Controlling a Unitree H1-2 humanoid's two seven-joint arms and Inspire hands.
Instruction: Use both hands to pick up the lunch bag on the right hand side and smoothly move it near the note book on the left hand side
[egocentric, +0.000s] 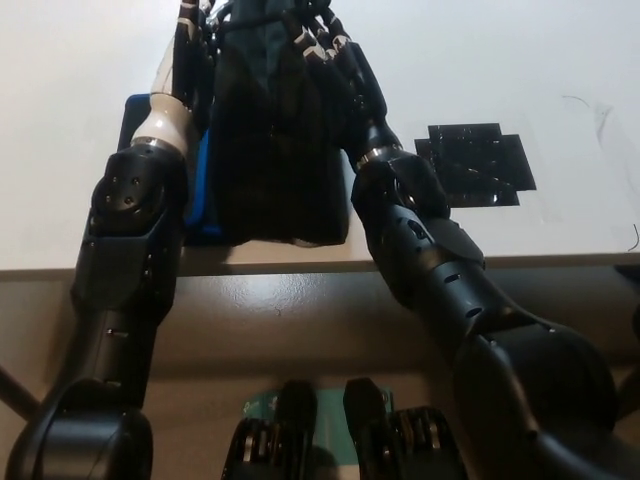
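A: Any readable text, labels or numbers in the head view?
B: None. The blue notebook (203, 190) has no visible marking; the arm covers its cover. The black tape patch (478, 164) carries no print.

The bag (275, 140) sits near the table's (520, 60) front edge, up around 12 o'clock in the view, squeezed between the two hands: left hand (185, 50) pressed on its 9 o'clock side, right hand (335, 55) on its 3 o'clock side up near the top. The notebook (205, 185) lies flat on the table at the bag's 9 o'clock, mostly tucked under the left arm and touching or partly under the bag, can't really tell which. Over at 3 o'clock, well apart from the bag, there's a tape patch (475, 165) stuck on the tabletop.
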